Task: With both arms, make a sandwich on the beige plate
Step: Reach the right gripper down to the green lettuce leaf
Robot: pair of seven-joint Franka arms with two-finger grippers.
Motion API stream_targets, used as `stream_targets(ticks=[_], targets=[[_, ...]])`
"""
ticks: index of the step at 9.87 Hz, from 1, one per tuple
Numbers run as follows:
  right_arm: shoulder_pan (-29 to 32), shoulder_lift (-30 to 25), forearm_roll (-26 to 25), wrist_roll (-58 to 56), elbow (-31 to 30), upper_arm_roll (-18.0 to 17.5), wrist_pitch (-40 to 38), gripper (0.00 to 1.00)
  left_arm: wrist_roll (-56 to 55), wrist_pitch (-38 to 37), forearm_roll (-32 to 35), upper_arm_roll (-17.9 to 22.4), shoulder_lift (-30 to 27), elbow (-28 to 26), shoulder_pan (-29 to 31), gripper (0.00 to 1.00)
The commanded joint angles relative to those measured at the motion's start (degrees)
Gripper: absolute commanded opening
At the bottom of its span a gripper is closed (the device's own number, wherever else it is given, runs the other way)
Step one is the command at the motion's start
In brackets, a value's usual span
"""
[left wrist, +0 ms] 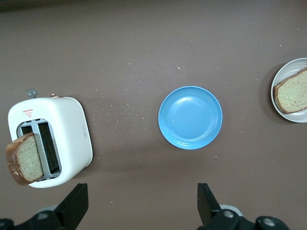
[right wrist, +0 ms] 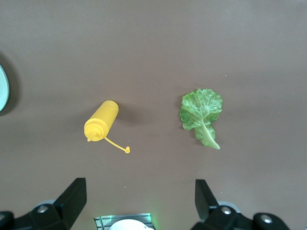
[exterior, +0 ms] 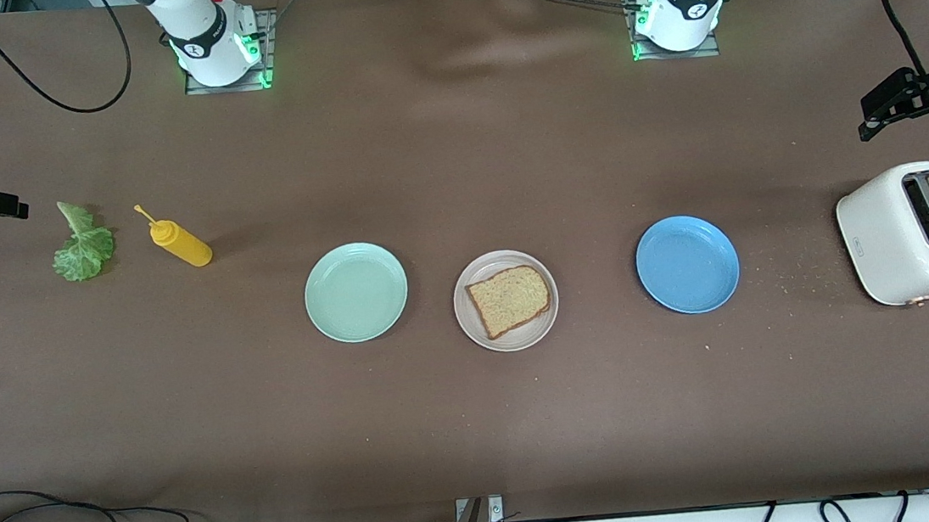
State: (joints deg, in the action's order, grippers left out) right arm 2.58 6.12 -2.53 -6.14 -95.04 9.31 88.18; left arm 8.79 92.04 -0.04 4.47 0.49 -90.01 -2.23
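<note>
Both the left gripper (left wrist: pixel 139 206) and right gripper (right wrist: pixel 139 201) have jaws wide open and empty; that lettuce leaf (exterior: pixel 83 244) looks floppy, so I'd pinch its stalk.

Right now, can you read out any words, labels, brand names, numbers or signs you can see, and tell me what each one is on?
Toaster: a red label with a warning triangle beside the slots, lettering too small to read.
Toaster side: a small grey mark, unreadable.
Robot arm bases: a round black-and-white logo on each, not legible as text.
Nothing readable on the plates, the bread, the lettuce or the yellow bottle.
</note>
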Motion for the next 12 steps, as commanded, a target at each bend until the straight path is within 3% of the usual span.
stream_targets(ticks=[1,3,6,10,12], targets=[[0.32,0.55,0.16,-2.38,-0.06,0.71,-0.29,1.00,1.23,-1.42,-0.84,0.10,0.92,3.60,0.11,1.00],[0.67,4.31,-0.71,-5.98,-0.76,2.98,1.89,1.00,1.23,-1.60,-0.93,0.19,0.92,3.70,0.55,1.00],[0.94,13.10,-0.63,-13.26,-6.02,9.82,15.15,1.00,1.23,-1.60,-0.93,0.19,1.01,3.79,0.64,1.00],[5.23,16.03,-0.19,-14.61,-19.80,10.46,29.82,1.00,1.23,-1.60,-0.84,0.19,1.01,3.79,0.47,1.00],[6.56,17.60,-0.10,-14.61,-22.90,10.46,32.05,1.00,1.23,-1.60,-0.84,0.19,1.01,3.79,0.47,1.00]])
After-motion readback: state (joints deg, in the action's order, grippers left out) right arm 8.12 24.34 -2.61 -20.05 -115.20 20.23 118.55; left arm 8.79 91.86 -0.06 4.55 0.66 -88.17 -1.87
